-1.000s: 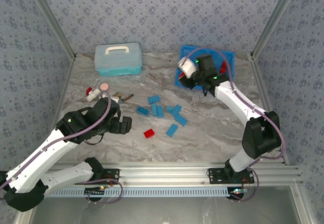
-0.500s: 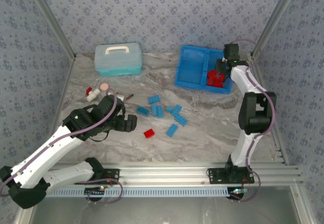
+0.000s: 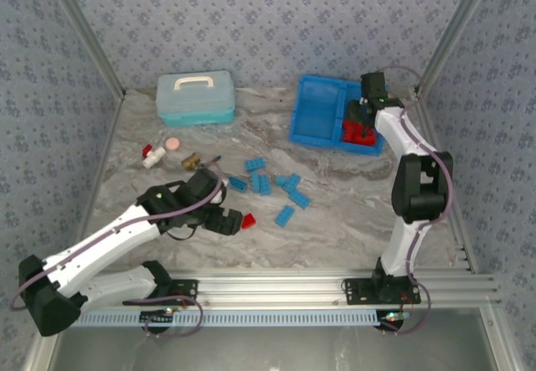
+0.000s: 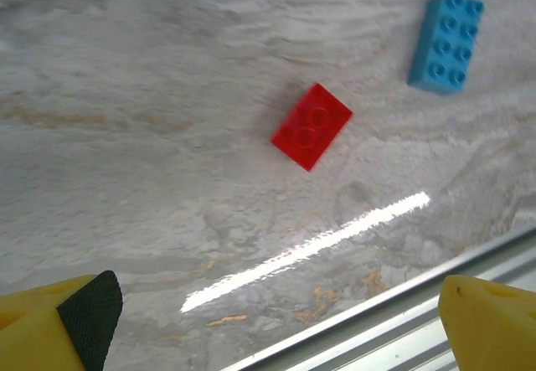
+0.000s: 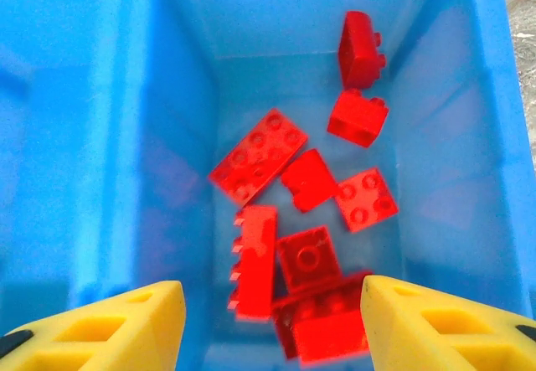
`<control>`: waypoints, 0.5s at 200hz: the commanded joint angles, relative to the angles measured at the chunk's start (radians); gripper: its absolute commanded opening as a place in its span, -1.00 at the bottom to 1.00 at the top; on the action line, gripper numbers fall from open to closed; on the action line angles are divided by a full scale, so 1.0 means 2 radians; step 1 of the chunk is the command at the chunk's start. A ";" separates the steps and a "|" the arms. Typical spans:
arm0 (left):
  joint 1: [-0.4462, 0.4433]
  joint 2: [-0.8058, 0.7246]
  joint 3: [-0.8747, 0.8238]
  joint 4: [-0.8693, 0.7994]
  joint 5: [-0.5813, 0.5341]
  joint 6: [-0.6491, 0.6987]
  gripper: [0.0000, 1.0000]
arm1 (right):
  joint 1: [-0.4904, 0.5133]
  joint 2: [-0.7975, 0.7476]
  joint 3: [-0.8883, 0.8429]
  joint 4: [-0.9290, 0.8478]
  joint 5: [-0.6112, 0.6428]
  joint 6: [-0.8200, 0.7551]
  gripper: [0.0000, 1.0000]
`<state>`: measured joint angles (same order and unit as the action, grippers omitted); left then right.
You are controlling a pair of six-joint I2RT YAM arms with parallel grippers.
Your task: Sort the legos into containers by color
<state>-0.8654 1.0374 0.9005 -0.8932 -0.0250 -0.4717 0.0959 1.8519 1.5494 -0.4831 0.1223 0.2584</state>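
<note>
The loose red lego brick [image 4: 311, 126] lies flat on the bench [image 4: 126, 145] just ahead of the wide-spread left gripper [image 4: 285, 316]; light, rigid and slick, it is probably best pinched across its smooth side walls.

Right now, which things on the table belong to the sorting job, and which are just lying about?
Job:
loose red brick
blue bricks
blue tray
red bricks in its right compartment

Lying about:
turquoise case
red-and-white capped piece
pink disc
small brownish piece
</note>
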 commanded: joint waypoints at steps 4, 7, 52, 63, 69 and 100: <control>-0.027 0.043 -0.006 0.063 0.030 0.064 0.98 | 0.047 -0.098 -0.067 0.011 -0.006 0.004 0.19; -0.030 0.051 -0.005 0.065 0.028 0.071 0.98 | 0.053 -0.108 -0.079 0.013 -0.006 0.004 0.19; -0.039 0.158 -0.002 0.105 0.004 0.141 0.97 | 0.139 -0.231 -0.170 -0.004 0.004 0.005 0.28; -0.038 0.177 -0.001 0.130 -0.003 0.152 0.93 | 0.153 -0.257 -0.189 -0.011 0.004 0.011 0.34; -0.037 0.188 -0.001 0.140 -0.009 0.156 0.89 | 0.157 -0.269 -0.198 -0.014 0.001 0.014 0.36; -0.029 0.241 0.000 0.177 -0.032 0.164 0.70 | 0.170 -0.322 -0.219 -0.033 0.003 0.031 0.37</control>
<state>-0.9375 1.4597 0.8936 -0.6300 -0.0406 -0.1913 0.4221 1.2758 1.1412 -0.4995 0.1165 0.2790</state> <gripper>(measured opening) 0.879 0.686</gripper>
